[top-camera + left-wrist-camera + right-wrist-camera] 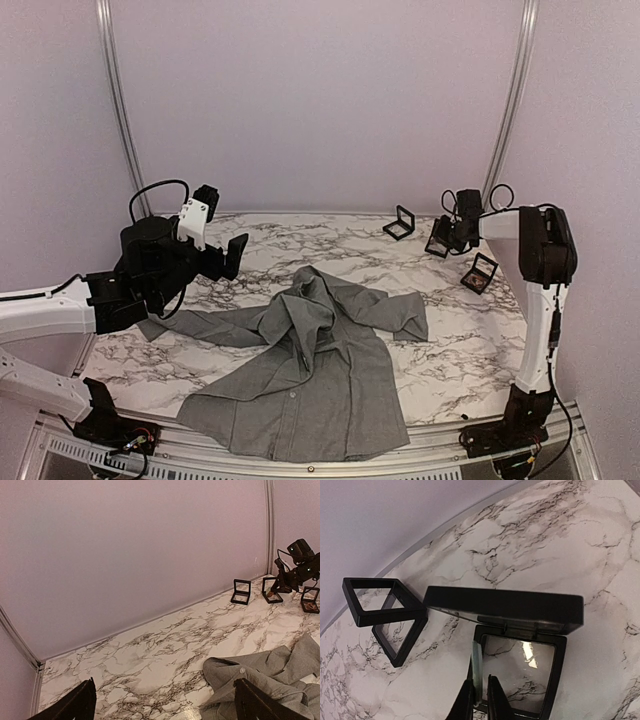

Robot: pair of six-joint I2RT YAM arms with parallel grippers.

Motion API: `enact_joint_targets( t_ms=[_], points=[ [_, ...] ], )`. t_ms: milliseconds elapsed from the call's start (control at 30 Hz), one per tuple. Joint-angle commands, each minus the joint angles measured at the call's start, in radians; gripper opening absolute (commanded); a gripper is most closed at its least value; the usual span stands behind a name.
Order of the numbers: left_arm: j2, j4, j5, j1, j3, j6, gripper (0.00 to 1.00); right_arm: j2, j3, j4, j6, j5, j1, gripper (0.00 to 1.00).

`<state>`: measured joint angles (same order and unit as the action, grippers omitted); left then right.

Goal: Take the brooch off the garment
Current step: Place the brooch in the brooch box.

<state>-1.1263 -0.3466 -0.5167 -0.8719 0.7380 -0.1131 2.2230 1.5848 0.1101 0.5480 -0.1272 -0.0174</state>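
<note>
Right gripper [480, 700] first: my two fingers [465, 702] are nearly together, and a pale sliver [476, 667] stands upright in the narrow gap between them. It's edge-on to my wrist camera and too thin to say what it is. I cannot tell whether I'm pinching it or only flanking it. Directly under the fingertips is an open black case [557, 680], its clear window flat on the marble table [600, 545] and its lid [505, 607] hinged up behind. Just to the left of it sits a second case [387, 617], also open, a bare black frame. From above, a third case [480, 272] lies to the right of my gripper, nearer the arm's base, with something brownish inside.

Over to my left gripper [164, 692]: fingers [75, 705] spread wide apart, nothing between them, hanging above the table at its left side. The grey shirt [300, 370] lies crumpled in the middle of the table, between the arms. Its hem is at the near edge and one sleeve trails out towards my left arm.
</note>
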Motion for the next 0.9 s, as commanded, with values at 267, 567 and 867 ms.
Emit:
enact_joint_targets(
  t_ms=[267,567,867],
  points=[
    [0.009,0.011,-0.008,0.005,0.023,0.010,0.99,-0.006,0.057,0.073,-0.031,0.053,0.005,0.33],
    [-0.025,0.010,0.015,0.005,0.046,0.050,0.99,-0.085,0.028,0.109,-0.071,0.068,0.004,0.37],
    [-0.049,0.100,0.088,0.012,0.083,0.274,0.99,-0.236,-0.109,0.099,-0.193,0.053,-0.143,0.49]
  ],
)
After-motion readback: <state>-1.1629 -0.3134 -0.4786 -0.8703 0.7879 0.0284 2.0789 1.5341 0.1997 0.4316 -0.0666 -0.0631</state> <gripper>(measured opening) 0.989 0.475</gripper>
